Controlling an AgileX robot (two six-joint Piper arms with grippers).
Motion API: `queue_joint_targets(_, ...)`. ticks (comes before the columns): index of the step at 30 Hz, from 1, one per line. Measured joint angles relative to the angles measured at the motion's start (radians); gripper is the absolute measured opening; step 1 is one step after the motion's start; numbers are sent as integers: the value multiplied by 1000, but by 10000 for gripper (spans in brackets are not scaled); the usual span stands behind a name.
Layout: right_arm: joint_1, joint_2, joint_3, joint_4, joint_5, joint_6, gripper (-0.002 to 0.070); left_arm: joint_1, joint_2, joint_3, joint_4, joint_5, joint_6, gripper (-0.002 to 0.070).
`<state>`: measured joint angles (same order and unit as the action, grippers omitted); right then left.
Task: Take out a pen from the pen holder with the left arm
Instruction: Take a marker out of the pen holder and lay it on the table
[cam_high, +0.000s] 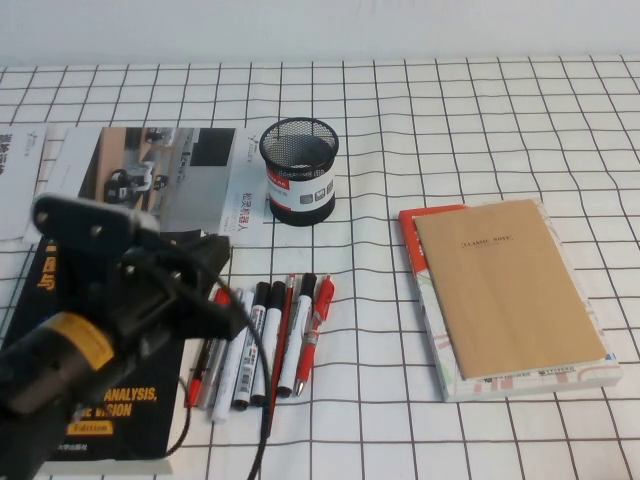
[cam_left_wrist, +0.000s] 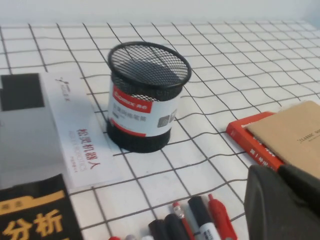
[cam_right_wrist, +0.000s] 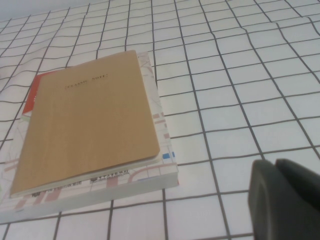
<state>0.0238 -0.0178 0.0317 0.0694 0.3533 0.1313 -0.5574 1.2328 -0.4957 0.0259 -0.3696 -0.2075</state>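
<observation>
Left claw (cam_left_wrist: 278, 175) hung shut, holding nothing, over the pens (cam_high: 280, 335), its arm hiding some; pen holder (cam_high: 299, 170) stood beyond; right claw (cam_right_wrist: 275, 167), shut and cut off, hovered beside the notebook (cam_right_wrist: 87, 120).

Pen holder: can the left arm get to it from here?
Probably yes. The left gripper, shut, hangs above the row of pens, and only bare checked cloth lies between it and the pen holder, whose top is open. The right gripper is off by the notebooks, out of the way.
</observation>
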Motion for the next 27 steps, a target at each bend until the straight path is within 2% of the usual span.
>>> queue_joint_targets(5,0,0,0,0,0,0,-16,43,-166,202,-26,-95,43,1)
queue_joint_targets(16,0,0,0,0,0,0,-16,129,-391,503,-52,-97,46,1)
queue_joint_targets(21,0,0,0,0,0,0,-16,131,-475,516,-61,29,46,1)
queue_joint_targets(27,0,0,0,0,0,0,-16,134,-682,519,-43,183,46,1)
